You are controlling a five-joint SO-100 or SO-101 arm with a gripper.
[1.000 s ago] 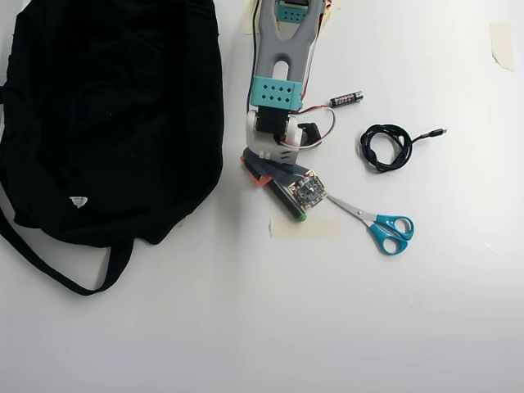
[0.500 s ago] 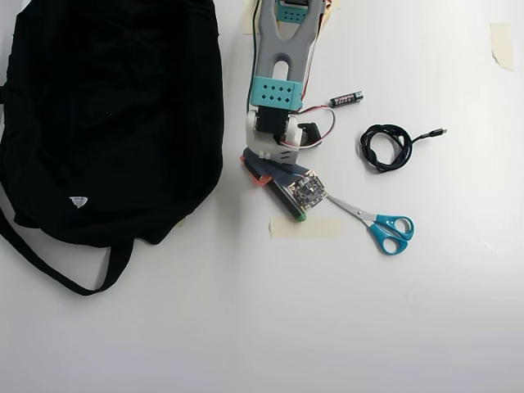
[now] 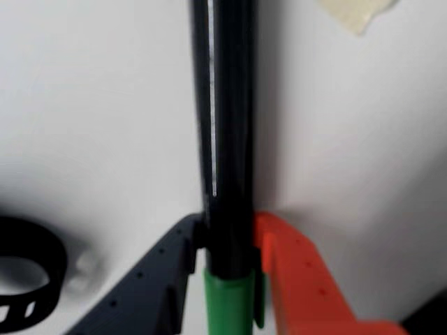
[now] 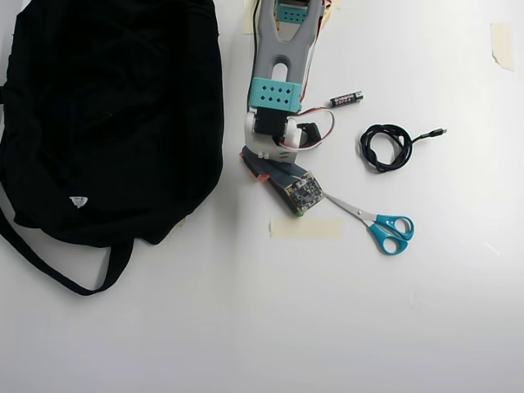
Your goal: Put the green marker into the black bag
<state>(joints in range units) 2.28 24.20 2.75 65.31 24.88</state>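
Observation:
The green marker (image 3: 230, 139) has a dark barrel and a green end at the bottom of the wrist view. It stands between a dark grey finger (image 3: 164, 272) and an orange finger (image 3: 293, 272), and my gripper (image 3: 227, 241) is shut on it. From overhead the gripper (image 4: 274, 182) sits just right of the black bag (image 4: 106, 115). There the marker's dark barrel and green tip (image 4: 300, 213) peek out beside the wrist camera board. The bag lies flat at the left with a white tag and a strap trailing toward the front.
Right of the gripper lie blue-handled scissors (image 4: 381, 225), a coiled black cable (image 4: 386, 146) and a small black battery (image 4: 345, 99). A strip of tape (image 4: 304, 228) lies just below the gripper. A black curved shape (image 3: 28, 272) shows at the wrist view's lower left.
The marker's green tip has shifted slightly up and left, closer under the camera board. The bag and other things have not moved.

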